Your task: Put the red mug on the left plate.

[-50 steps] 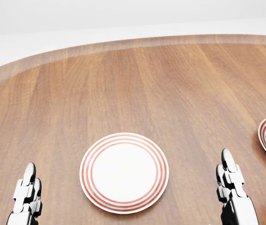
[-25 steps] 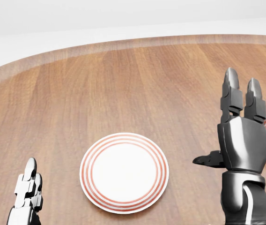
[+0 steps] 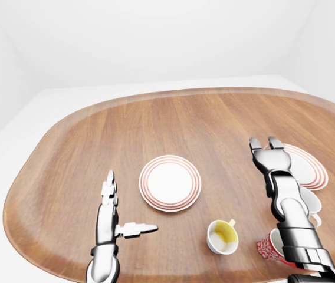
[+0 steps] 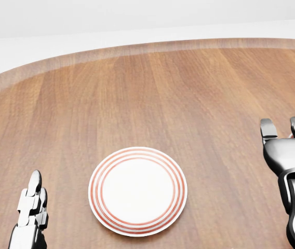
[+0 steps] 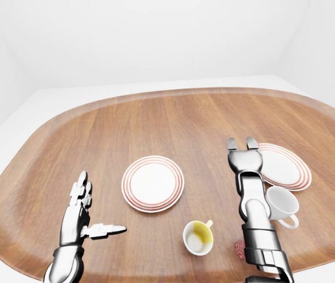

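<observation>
two hands are held splayed, nothing gripped: left hand point(image 3: 109, 207) beside the left plate point(image 3: 170, 182), right hand point(image 5: 246, 159) raised over the right plate's point(image 5: 281, 165) edge. red mug point(image 3: 269, 247) is seen at table point(image 3: 155, 124) bottom-right, mostly hidden by the right arm, beside yellow mug point(image 3: 222, 236) and white mug point(image 5: 282, 204).
</observation>
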Tool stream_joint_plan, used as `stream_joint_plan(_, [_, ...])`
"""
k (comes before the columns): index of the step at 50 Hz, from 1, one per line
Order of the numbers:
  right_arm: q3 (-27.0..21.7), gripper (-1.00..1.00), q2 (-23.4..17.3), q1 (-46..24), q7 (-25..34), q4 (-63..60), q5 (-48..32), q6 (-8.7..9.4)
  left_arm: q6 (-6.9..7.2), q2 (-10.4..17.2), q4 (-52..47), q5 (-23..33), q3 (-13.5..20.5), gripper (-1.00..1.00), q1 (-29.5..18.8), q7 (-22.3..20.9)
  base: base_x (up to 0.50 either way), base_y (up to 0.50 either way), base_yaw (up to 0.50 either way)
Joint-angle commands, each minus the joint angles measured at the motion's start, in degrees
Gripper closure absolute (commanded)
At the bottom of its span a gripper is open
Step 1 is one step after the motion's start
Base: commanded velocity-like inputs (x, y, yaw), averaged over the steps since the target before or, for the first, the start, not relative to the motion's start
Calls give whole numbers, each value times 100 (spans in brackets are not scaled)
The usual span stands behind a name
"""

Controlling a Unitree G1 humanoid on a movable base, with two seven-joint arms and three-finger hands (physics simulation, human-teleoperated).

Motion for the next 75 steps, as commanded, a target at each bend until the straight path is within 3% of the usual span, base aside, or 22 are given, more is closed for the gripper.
stream_joint_plan(1, [-178, -100, -301, 455, 1485, 555, -503, 0, 0, 15, -28, 42, -31, -100, -10, 38, 0, 0, 0])
stream_joint_plan(8, [-456, -100, -317, 985, 2013, -178, -237, 0, 0, 15, -20, 54, -41, -100, -46, 38, 0, 0, 0])
stream_joint_plan(15, [-614, -100, -255, 1113, 2013, -676, -274, -17, 0, 18, -32, 57, -43, -100, -42, 47, 0, 0, 0])
stream_joint_plan(25, [-784, -100, -125, 1311, 2013, -1005, -258, -324, 0, 24, -51, 59, -53, -100, -19, 54, 0, 0, 0])
stream_joint_plan(37, [-721, -100, -74, 1327, 2013, -885, -279, -339, 0, 29, -47, 64, -55, -100, -15, 55, 0, 0, 0])
stream_joint_plan(42, [-546, -100, -4, 1334, 2013, -588, -43, -580, 0, 29, -48, 43, -42, -100, -2, 37, 0, 0, 0])
stream_joint_plan(43, [-427, -100, 47, 1450, 2013, -580, 145, -861, 0, 26, -45, 50, -41, -100, 0, 42, 0, 0, 0])
stream_joint_plan(45, [-358, -100, 99, 1580, 2013, -732, 312, -1000, 0, 25, -43, 47, -41, -100, -12, 37, 0, 0, 0])
stream_joint_plan(48, [-356, -100, 170, 1763, 2013, -1021, 574, -1000, 0, 22, -31, 62, -42, -100, -25, 42, 0, 0, 0])
stream_joint_plan(68, [-338, -100, 412, 2039, 2013, -928, 324, -1000, 0, 23, -80, 56, -44, -100, 16, 36, 0, 0, 0])
stream_joint_plan(75, [-251, -100, 579, 2438, 1597, -892, 126, -1000, 0, 24, -74, 19, -14, -100, 50, 20, 0, 0, 0])
